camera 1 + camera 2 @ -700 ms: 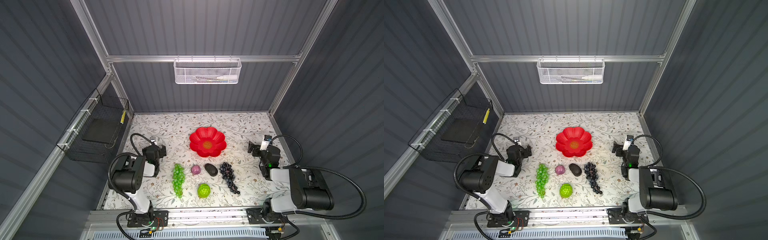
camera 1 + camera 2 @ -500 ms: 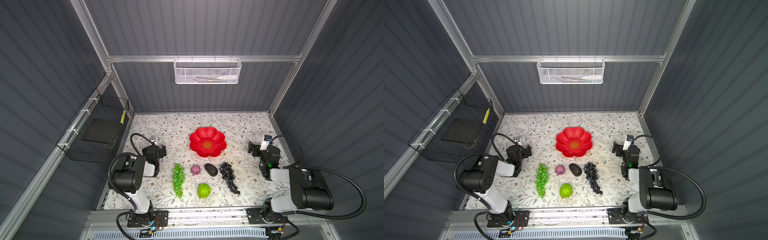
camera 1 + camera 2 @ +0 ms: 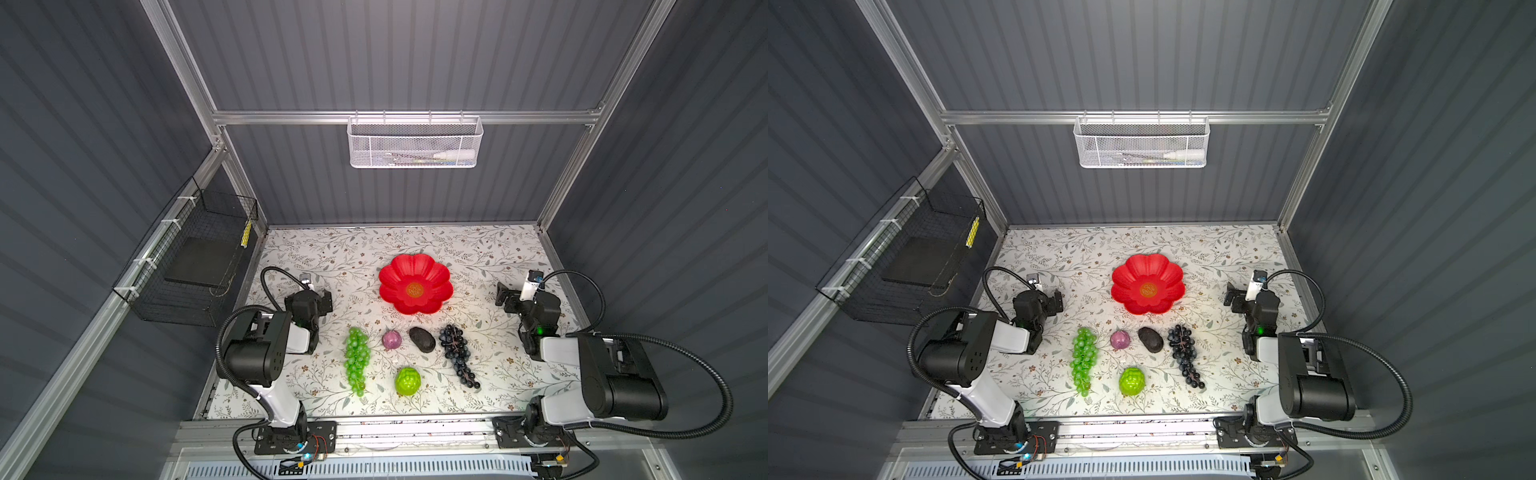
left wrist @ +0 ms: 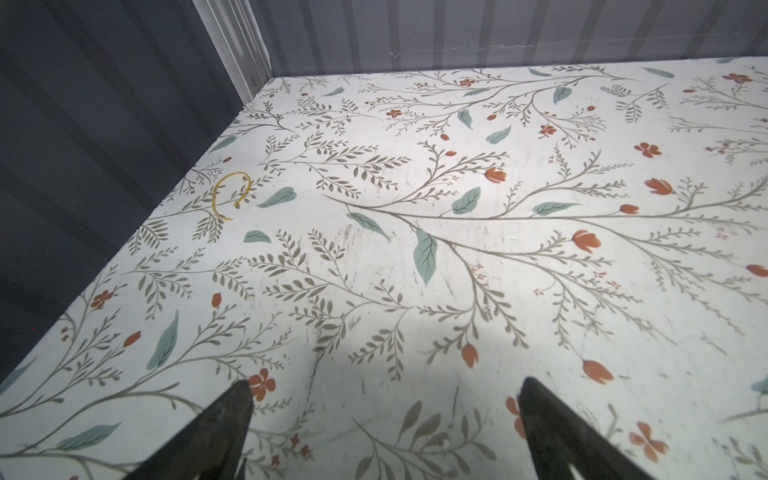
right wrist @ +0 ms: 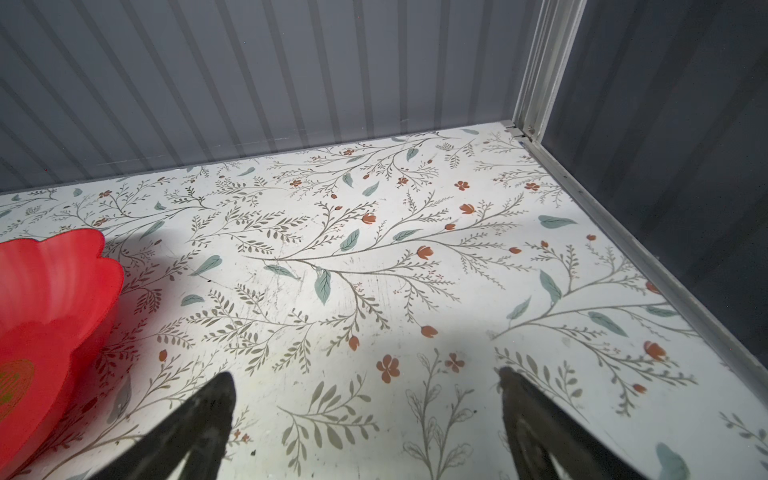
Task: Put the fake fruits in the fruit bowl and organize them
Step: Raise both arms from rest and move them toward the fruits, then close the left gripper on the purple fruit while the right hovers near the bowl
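All five pieces lie on the floral table (image 3: 478,257), outside the fruit bowl (image 3: 432,274)
Nearest is the green bumpy ball (image 3: 407,380); behind it, in a row, come the green grape bunch (image 3: 356,360), purple round fruit (image 3: 391,339), avocado (image 3: 422,339) and dark grape bunch (image 3: 457,353), with the bowl beyond. The left gripper (image 4: 386,384) and right gripper (image 5: 365,374) flank them, jaws spread wide over bare table, holding nothing

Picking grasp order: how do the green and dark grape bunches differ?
Colour: green grapes are bright green, dark grapes purple-black. Pose: green grapes lie almost straight, dark grapes slant, thin end veering right. Side: green grapes are the leftmost fruit, dark grapes the rightmost. Both are long, on the table, outside the bowl.
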You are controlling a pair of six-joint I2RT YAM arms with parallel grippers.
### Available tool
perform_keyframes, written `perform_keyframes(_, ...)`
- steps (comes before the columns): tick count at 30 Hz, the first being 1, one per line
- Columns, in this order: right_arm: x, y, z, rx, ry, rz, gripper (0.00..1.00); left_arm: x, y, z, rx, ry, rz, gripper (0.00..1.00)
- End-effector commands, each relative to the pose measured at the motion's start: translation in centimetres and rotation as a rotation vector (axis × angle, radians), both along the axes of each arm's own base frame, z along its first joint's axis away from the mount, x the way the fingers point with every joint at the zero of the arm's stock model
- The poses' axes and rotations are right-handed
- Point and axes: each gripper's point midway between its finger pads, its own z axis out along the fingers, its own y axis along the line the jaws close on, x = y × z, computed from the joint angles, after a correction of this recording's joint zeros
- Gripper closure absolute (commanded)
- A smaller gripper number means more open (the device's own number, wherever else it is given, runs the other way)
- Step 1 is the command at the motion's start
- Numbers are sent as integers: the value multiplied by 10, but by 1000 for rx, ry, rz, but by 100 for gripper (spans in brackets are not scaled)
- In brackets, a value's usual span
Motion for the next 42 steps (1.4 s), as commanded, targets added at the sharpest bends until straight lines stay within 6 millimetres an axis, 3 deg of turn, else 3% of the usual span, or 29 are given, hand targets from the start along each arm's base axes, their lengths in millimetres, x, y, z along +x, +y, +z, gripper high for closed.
perform_keyframes(1,4,1,9,-4,-30,9,1,6,2,10,-5,-35,7,0)
perform_keyframes(4,2,-8,11,-8,-38,-51,1,5,3,11,-1,-41,10,0)
perform_keyframes(8,-2,-17,29,-2,-38,-111,1,5,20,26,13,-34,126,0)
perform_keyframes(13,-13,-33,76,82,-58,-222,1,27,32,66,39,91,230,0)
perform_keyframes(16,-14,-23,110,145,-17,-181,5,33,32,86,0,203,275,0)
perform_keyframes(20,-18,6,132,217,71,-65,9,23,19,98,-68,358,280,4)
perform_keyframes(24,-31,47,137,196,161,54,12,2,-26,109,-165,410,143,8)
perform_keyframes(28,-47,99,132,176,246,212,14,-28,-93,117,-220,508,-59,7)
perform_keyframes(31,-59,135,126,123,304,312,15,-61,-145,114,-233,628,-223,8)
perform_keyframes(37,-59,168,112,94,363,404,16,-124,-227,95,-226,787,-472,9)
perform_keyframes(42,-50,190,100,115,400,465,17,-153,-255,65,-213,903,-511,11)
